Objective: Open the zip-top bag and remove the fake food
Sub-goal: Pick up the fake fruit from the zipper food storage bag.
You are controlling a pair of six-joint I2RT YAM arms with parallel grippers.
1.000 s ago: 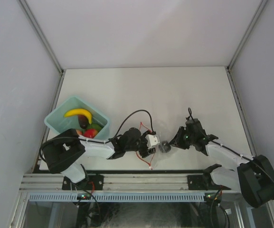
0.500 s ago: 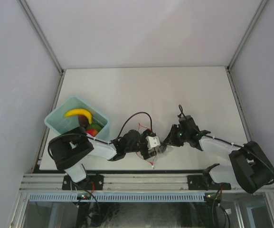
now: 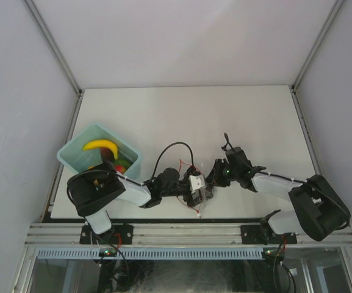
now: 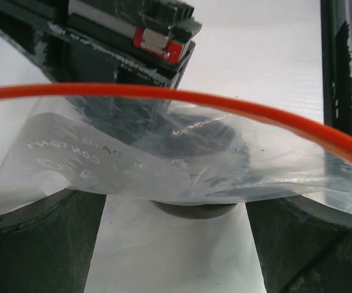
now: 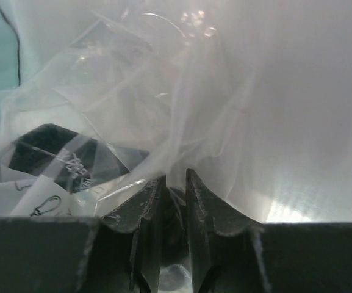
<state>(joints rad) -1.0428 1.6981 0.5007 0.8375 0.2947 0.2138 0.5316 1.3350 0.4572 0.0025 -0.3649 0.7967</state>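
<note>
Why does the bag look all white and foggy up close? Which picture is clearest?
Right wrist: light glares off the crinkly bag, washing it white, and the near fingers look soft. Left wrist: the zip strip is a bit blurry, so close to the lens. Top view: sharpest and evenly lit, but the bag looks tiny.

Enclosure: 3 matte grey-white wall panels, back (image 3: 182, 36), left (image 3: 11, 122) and right (image 3: 346, 91), meet at 2 bare aluminium corner posts (image 3: 52, 46) that run down to the far corners of a white tabletop (image 3: 224, 116). Along the near edge of the tabletop runs an aluminium extrusion rail (image 3: 182, 233) with a pale slotted strip (image 3: 163, 252) just below it; under that the view goes dark and some cables can be made out. Lighting even and diffuse, shadows on the tabletop soft, 1 bright glare patch (image 5: 288, 210) on its surface in the right wrist view.
</note>
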